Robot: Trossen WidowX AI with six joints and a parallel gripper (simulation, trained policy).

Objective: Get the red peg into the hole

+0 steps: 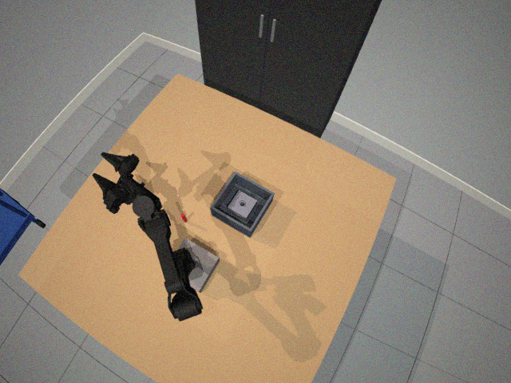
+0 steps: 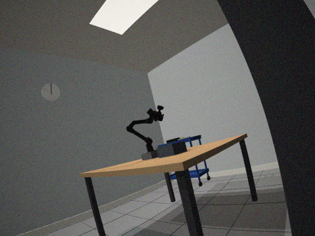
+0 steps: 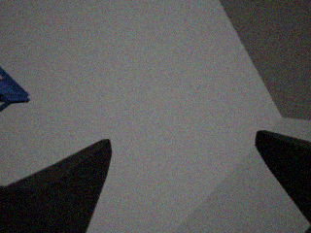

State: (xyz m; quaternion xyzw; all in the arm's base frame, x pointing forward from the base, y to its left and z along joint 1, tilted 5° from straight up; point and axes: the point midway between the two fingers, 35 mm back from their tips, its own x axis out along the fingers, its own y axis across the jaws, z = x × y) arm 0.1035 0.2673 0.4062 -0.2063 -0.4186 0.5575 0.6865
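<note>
One red peg [image 1: 184, 217] on the surface [image 1: 263, 136] [image 2: 152, 166], between the arm [image 1: 164, 251] [image 2: 140, 134] and the open box [image 1: 223, 212] [image 2: 165, 150]. One pair of jaws [image 1: 98, 164] [image 2: 163, 112], raised, spread wide, nothing between. One wall clock [image 2: 50, 92], numerals illegible.

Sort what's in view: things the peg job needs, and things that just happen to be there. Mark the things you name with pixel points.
For the job:
- red peg [image 1: 184, 217]
- open box [image 1: 220, 211] [image 2: 164, 150]
- plate with the hole [image 1: 249, 209]
- claw [image 1: 98, 164] [image 3: 182, 142], open and holding nothing

Just there:
- dark cabinet [image 1: 235, 49] [image 2: 269, 88]
- blue cart [image 1: 12, 210] [image 2: 198, 173] [image 3: 12, 93]
- wall clock [image 2: 47, 92]
</note>
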